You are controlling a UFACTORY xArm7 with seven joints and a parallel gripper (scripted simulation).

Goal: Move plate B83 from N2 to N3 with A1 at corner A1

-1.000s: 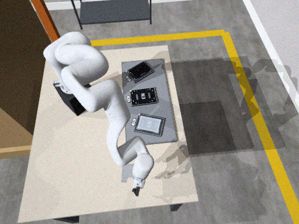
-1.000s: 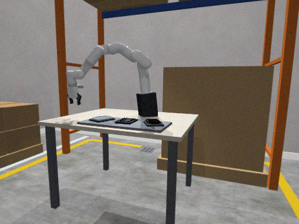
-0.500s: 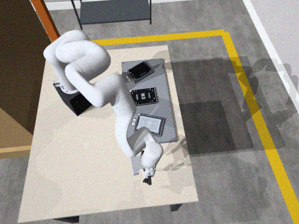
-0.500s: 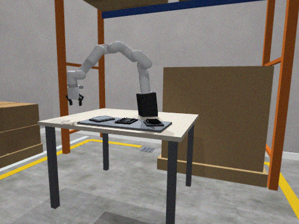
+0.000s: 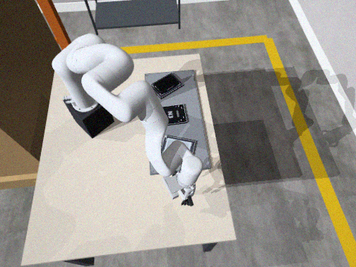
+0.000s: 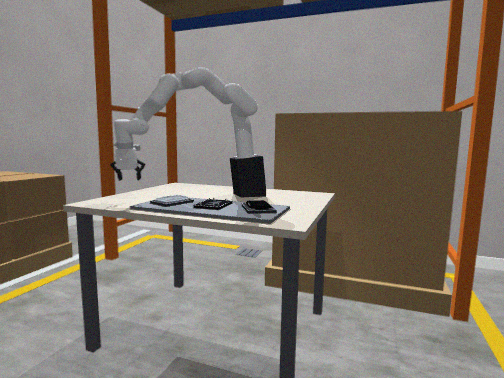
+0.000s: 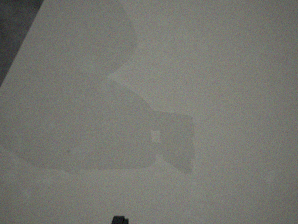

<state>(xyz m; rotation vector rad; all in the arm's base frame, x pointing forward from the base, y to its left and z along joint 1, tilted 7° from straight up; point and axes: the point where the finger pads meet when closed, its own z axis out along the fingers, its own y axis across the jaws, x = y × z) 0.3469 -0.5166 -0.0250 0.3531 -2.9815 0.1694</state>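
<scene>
My gripper (image 5: 187, 201) is open and empty, high above the table top just past the near end of the grey deck (image 5: 178, 120); it also shows in the side view (image 6: 127, 171). The deck holds three stations in a row. The far one carries a black plate (image 5: 167, 85). The middle one is a dark empty nest (image 5: 176, 114) marked N3. The near one carries a light plate in a dark frame (image 5: 181, 144), partly hidden by my arm. I cannot read the plate labels. The wrist view shows only bare table and one fingertip (image 7: 118, 219).
The arm's black base (image 5: 90, 120) stands on the table left of the deck. The table's edge lies right of the deck. A large cardboard box (image 6: 365, 200) and orange rack posts (image 6: 102, 125) stand behind the table.
</scene>
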